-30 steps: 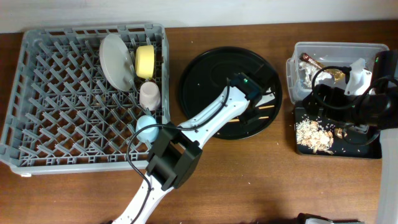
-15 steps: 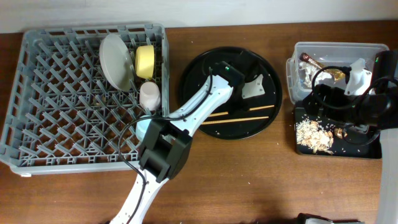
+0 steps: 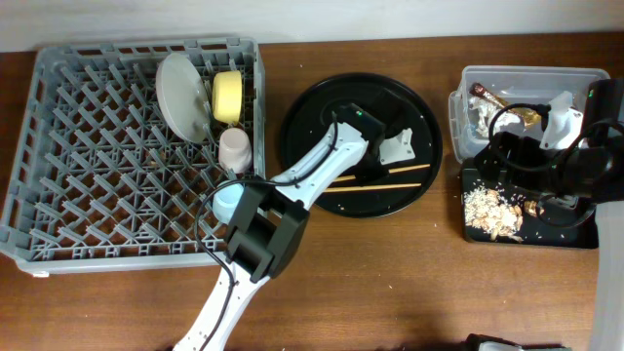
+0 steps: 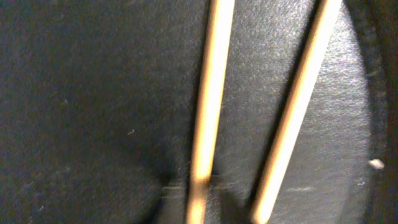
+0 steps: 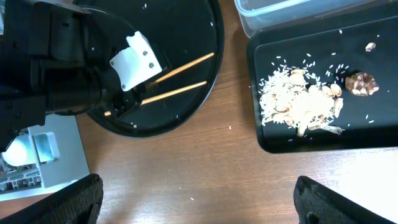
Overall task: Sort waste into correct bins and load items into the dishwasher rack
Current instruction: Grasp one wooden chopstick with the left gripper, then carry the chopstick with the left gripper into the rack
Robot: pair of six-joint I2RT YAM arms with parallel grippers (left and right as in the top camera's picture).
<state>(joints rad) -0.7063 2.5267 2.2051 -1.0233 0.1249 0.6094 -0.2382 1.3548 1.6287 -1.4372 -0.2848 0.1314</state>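
The left gripper [image 3: 363, 174], just above the large round black tray [image 3: 312, 117] half a second ago, has come back down onto the pair of wooden chopsticks [image 4: 210, 93] lying on that tray, its finger spread hidden, so pickup seems next, while the right gripper [image 5: 196, 186], right of the tray, hangs spread and empty.

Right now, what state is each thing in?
grey plate, on edge in dishwasher rack.
yellow bowl, on its side in rack.
pink cup, in rack.
light-blue cup, in rack.
chopsticks, flat on round black tray.
food scraps, in flat black tray.
left hand, at chopsticks, grip unclear.
right hand, open.
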